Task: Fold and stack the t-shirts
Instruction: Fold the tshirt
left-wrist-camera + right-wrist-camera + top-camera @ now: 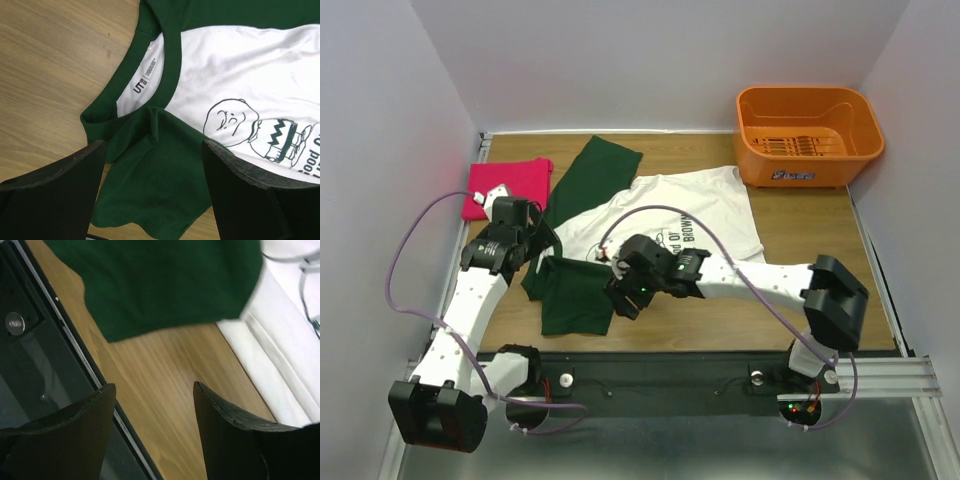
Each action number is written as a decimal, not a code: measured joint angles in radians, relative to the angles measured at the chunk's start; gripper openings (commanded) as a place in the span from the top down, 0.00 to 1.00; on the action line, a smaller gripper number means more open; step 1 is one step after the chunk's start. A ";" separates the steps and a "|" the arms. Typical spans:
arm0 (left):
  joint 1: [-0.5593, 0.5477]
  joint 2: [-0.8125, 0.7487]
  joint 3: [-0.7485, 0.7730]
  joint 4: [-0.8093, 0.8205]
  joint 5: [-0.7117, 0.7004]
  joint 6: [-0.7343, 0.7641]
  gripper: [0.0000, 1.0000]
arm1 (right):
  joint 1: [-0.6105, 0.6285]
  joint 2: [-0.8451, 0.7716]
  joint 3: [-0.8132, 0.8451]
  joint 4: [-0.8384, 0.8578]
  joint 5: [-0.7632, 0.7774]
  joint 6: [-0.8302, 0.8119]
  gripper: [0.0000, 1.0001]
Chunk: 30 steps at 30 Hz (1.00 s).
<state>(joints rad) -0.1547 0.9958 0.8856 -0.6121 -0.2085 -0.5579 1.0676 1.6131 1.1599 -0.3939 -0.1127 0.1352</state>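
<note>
The white t-shirt with dark green sleeves lies spread on the table, print up. One green sleeve points to the back, the other lies at the front left. The pink-red t-shirt lies folded at the back left. My left gripper is open and empty above the front sleeve, close to the green collar. My right gripper is open and empty over bare wood, between the green sleeve and the white hem.
An orange plastic basket stands at the back right corner. White walls close in the table on the left, back and right. The black front rail of the table runs just beside my right gripper.
</note>
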 measured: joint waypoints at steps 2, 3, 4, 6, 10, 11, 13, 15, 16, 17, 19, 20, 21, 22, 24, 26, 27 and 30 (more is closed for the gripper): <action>0.000 -0.013 0.036 -0.023 -0.007 0.002 0.12 | 0.036 0.048 0.032 0.013 0.005 -0.023 0.37; 0.000 -0.021 0.055 -0.033 -0.011 0.002 0.12 | 0.063 0.087 0.061 0.022 0.012 -0.041 0.39; 0.000 -0.026 0.066 -0.039 -0.012 0.003 0.12 | 0.075 0.109 0.072 0.028 0.015 -0.053 0.40; 0.000 -0.042 0.105 -0.051 -0.021 0.007 0.12 | 0.108 0.166 0.102 0.041 0.027 -0.077 0.41; 0.000 -0.063 0.154 -0.070 -0.036 0.015 0.12 | 0.146 0.245 0.141 0.051 0.040 -0.118 0.42; 0.000 -0.065 0.161 -0.073 -0.039 0.017 0.12 | 0.153 0.259 0.149 0.051 0.042 -0.125 0.42; 0.000 -0.068 0.166 -0.078 -0.043 0.021 0.12 | 0.166 0.292 0.170 0.056 0.046 -0.143 0.42; 0.000 -0.069 0.167 -0.086 -0.047 0.026 0.12 | 0.180 0.331 0.195 0.061 0.049 -0.159 0.42; 0.000 -0.069 0.167 -0.090 -0.047 0.027 0.12 | 0.185 0.346 0.203 0.063 0.049 -0.166 0.42; 0.000 -0.069 0.167 -0.092 -0.047 0.029 0.12 | 0.191 0.357 0.208 0.063 0.048 -0.170 0.42; 0.001 -0.069 0.167 -0.094 -0.047 0.032 0.12 | 0.199 0.373 0.214 0.064 0.048 -0.175 0.42; 0.001 -0.069 0.167 -0.095 -0.046 0.033 0.12 | 0.203 0.383 0.217 0.065 0.048 -0.180 0.42; 0.001 -0.069 0.167 -0.096 -0.046 0.034 0.12 | 0.204 0.387 0.218 0.064 0.049 -0.182 0.42; 0.001 -0.069 0.167 -0.096 -0.045 0.034 0.12 | 0.207 0.396 0.218 0.066 0.050 -0.188 0.42; 0.001 -0.069 0.167 -0.096 -0.042 0.035 0.12 | 0.211 0.399 0.219 0.069 0.054 -0.194 0.42; 0.001 -0.069 0.167 -0.095 -0.040 0.035 0.12 | 0.216 0.403 0.220 0.075 0.062 -0.200 0.45; 0.001 -0.069 0.167 -0.095 -0.039 0.035 0.12 | 0.220 0.404 0.220 0.077 0.073 -0.206 0.50; 0.003 -0.069 0.167 -0.095 -0.036 0.037 0.12 | 0.232 0.409 0.220 0.090 0.101 -0.215 0.64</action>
<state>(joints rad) -0.1516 0.9272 1.0523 -0.7074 -0.2447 -0.5209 1.2991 2.0220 1.3796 -0.3042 -0.0113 -0.0795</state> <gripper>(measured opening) 0.879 0.474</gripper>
